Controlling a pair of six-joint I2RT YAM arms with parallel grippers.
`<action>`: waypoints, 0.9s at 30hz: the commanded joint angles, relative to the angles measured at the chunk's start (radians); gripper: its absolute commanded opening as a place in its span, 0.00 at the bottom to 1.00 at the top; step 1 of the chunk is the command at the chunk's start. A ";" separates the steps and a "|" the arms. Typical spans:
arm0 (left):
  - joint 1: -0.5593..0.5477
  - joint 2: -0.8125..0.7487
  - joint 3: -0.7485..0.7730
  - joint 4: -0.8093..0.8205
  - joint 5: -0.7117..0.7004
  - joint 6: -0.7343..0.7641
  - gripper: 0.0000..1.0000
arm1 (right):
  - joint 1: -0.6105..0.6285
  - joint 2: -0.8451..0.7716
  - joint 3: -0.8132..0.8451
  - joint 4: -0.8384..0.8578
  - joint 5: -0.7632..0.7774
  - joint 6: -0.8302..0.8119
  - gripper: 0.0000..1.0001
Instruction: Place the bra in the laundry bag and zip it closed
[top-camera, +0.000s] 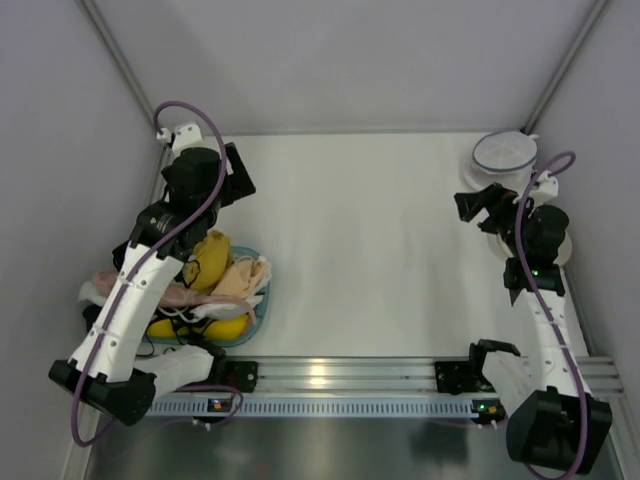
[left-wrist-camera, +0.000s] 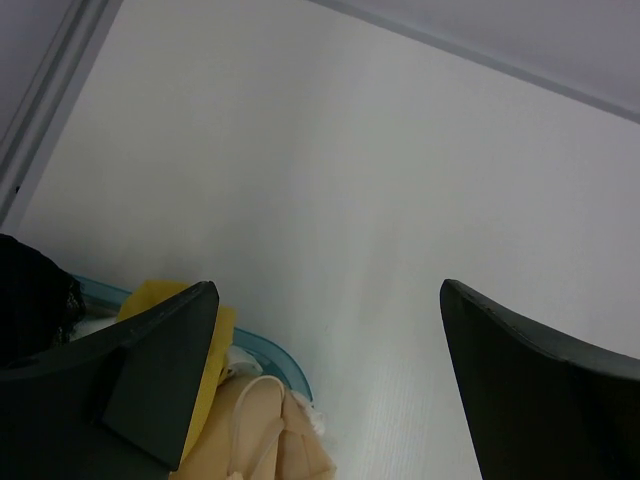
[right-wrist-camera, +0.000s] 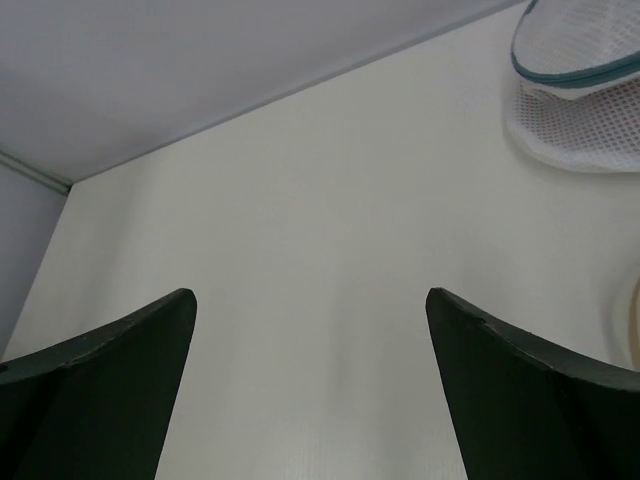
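Observation:
The mustard-yellow bra (top-camera: 209, 258) lies in a heap of garments in a teal-rimmed basket (top-camera: 262, 300) at the left. A corner of it shows in the left wrist view (left-wrist-camera: 150, 297). My left gripper (top-camera: 240, 172) is open and empty, above the table just beyond the basket; in its wrist view (left-wrist-camera: 328, 300) the jaws stand wide apart. The laundry bag (top-camera: 570, 245) with the tan rim is mostly hidden under my right arm; only a beige edge (right-wrist-camera: 632, 320) shows. My right gripper (top-camera: 470, 208) is open and empty (right-wrist-camera: 310, 300), left of that bag.
Peach (top-camera: 240, 278) and pink (top-camera: 110, 280) garments lie with the bra in the basket; the peach one shows in the left wrist view (left-wrist-camera: 260, 430). A round mesh bag with a blue rim (top-camera: 505, 152) stands at the back right, also in the right wrist view (right-wrist-camera: 585, 90).

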 joint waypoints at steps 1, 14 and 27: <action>0.000 -0.015 -0.020 -0.024 0.008 0.058 0.99 | 0.010 -0.009 0.066 -0.049 0.125 -0.020 0.99; 0.002 -0.072 -0.334 0.345 0.280 0.182 0.99 | -0.156 0.092 0.215 -0.456 0.724 -0.026 0.99; 0.000 -0.112 -0.389 0.348 0.278 0.178 0.99 | -0.231 0.325 0.026 -0.054 0.509 -0.099 1.00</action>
